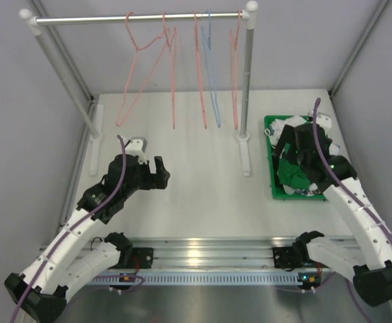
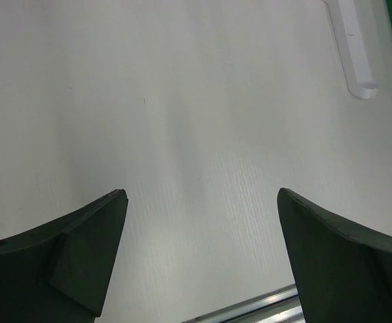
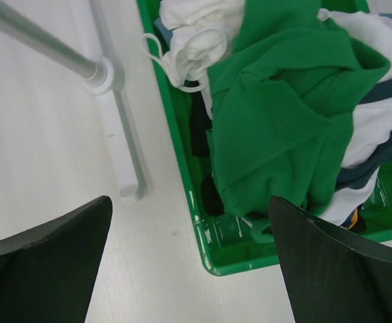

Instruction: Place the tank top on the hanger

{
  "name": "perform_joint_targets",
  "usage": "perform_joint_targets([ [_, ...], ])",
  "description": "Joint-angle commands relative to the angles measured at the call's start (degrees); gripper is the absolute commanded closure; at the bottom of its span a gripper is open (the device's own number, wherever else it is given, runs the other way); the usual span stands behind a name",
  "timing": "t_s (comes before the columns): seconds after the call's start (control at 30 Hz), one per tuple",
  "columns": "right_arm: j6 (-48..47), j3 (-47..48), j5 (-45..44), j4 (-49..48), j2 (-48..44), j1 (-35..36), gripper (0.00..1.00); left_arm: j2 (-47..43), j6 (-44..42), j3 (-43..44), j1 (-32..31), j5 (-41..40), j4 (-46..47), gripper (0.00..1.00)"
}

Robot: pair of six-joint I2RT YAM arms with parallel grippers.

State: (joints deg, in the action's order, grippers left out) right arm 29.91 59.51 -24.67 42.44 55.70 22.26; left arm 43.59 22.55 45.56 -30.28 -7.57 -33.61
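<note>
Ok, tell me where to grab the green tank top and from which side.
Pinch the raised fold on top of the tank top, coming straight down from above: it lies crumpled over white garments inside the bin, whose walls likely block a sideways approach.

- You have a plain bright green tank top [image 3: 277,114].
- The bin [image 3: 240,252] holding it is green as well, and glossier.
- The garments [image 3: 374,114] next to it are white with dark blue-grey bands.
- Your hangers [image 1: 173,81] are salmon pink, except for one light blue hanger [image 1: 213,81].
- The surface [image 1: 203,175] is white and the rail [image 1: 81,20] is silver.
- Your left gripper [image 2: 201,192] and right gripper [image 3: 190,198] are both black.
</note>
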Motion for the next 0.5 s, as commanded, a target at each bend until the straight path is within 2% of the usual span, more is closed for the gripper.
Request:
perform_joint_targets([
  [0.0,-2.7,3.9,8.7,0.1,2.4,-10.1,0.02,-1.2,-0.7,0.1,0.2,1.8,1.8,0.02],
  [0.07,-3.5,5.0,11.5,-0.9,4.2,-15.8,0.06,-1.2,-0.8,0.0,0.3,2.1,2.0,0.02],
  [0.17,-3.7,6.8,14.0,-1.3,7.3,-20.7,0.11,-1.1,-1.0,0.1,0.2,2.5,1.8,0.02],
  [0.4,-4.0,5.1,11.4,-3.6,10.7,-25.6,0.18,-1.7,-1.1,-0.1,0.2,2.5,1.7,0.02],
  [0.47,-3.6,4.0,11.6,-4.1,11.9,-26.0,0.23,-1.5,-1.1,-0.1,0.2,2.6,1.9,0.02],
])
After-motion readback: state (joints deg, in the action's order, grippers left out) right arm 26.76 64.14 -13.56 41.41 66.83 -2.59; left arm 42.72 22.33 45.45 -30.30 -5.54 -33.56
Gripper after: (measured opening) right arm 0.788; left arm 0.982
